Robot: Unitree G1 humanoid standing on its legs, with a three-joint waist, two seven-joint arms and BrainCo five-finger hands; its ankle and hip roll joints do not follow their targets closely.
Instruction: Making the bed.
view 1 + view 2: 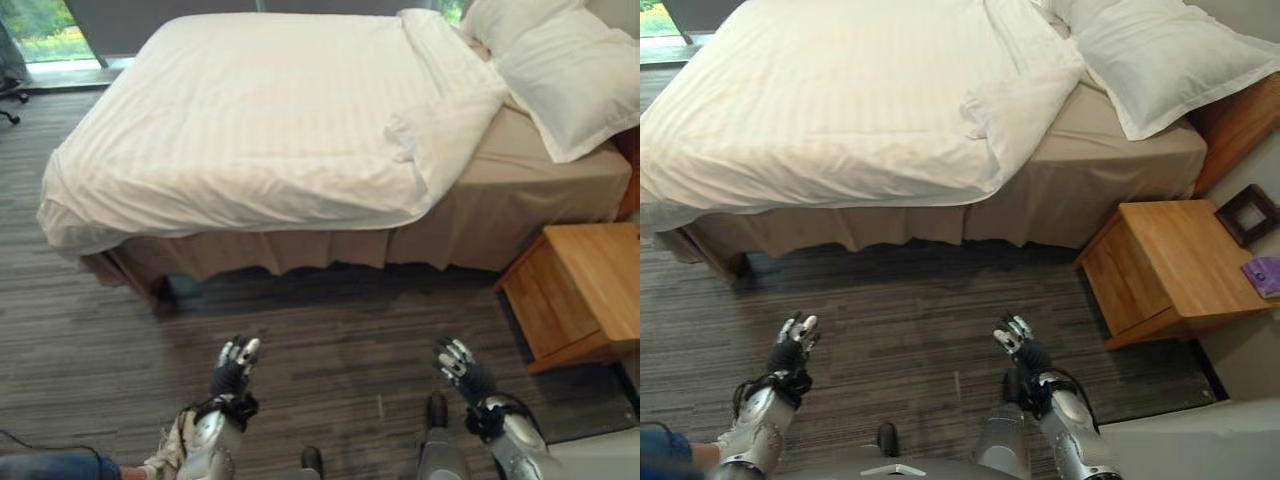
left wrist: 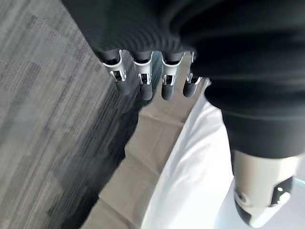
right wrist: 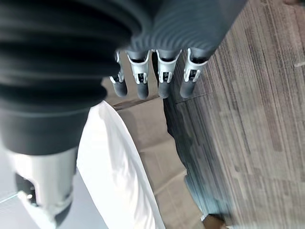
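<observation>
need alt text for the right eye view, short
A bed with a white duvet folded back at the pillow end, leaving the tan sheet bare beside a white pillow. Both robot hands, left hand and right hand, hang open over the grey carpet, short of the bed. A wooden nightstand stands at right.

A light wooden bedside cabinet [image 1: 1165,262] stood on the grey striped carpet [image 1: 330,330], carrying a dark square frame [image 1: 1248,213] and a purple booklet [image 1: 1264,275].
</observation>
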